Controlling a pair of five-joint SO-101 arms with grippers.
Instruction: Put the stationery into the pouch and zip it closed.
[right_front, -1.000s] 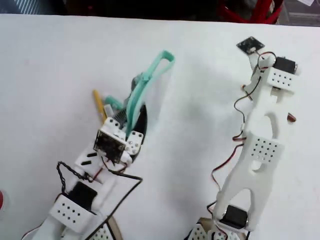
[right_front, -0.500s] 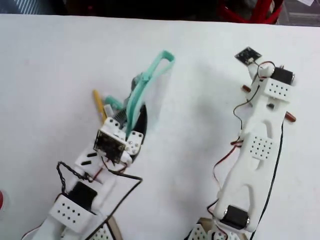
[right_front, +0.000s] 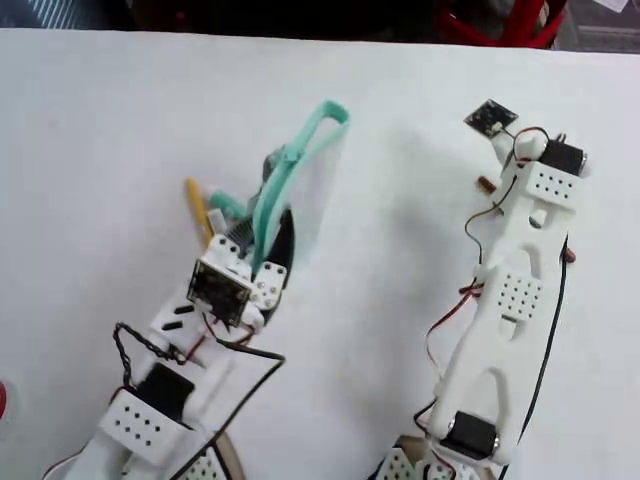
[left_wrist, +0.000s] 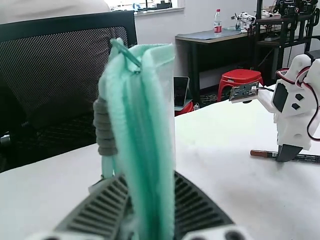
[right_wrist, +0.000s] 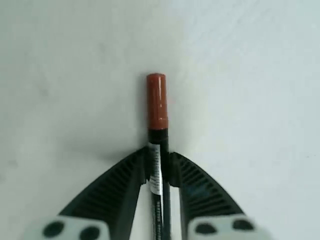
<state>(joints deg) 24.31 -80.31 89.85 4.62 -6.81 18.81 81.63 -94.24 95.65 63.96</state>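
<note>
Soft cloth, ribbed plastic, one glossy cap

Fuzzy, woven mint tape on the pouch (left_wrist: 142, 125), beside a pale, translucent plastic-looking panel; matt black ribbed plastic for the fingers of left gripper (left_wrist: 149, 181) and right gripper (right_wrist: 157, 155), smooth white plastic for the shells; shiny brown-red cap and semi-gloss black barrel on the pen (right_wrist: 156, 102); smooth matt white across the table (right_front: 100, 100).

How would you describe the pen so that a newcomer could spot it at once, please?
On the white table, find the right gripper, away from the teal pouch. The pen lies flat in its grip: black barrel, brown cap, unlike the yellow pencil beside the pouch.
</note>
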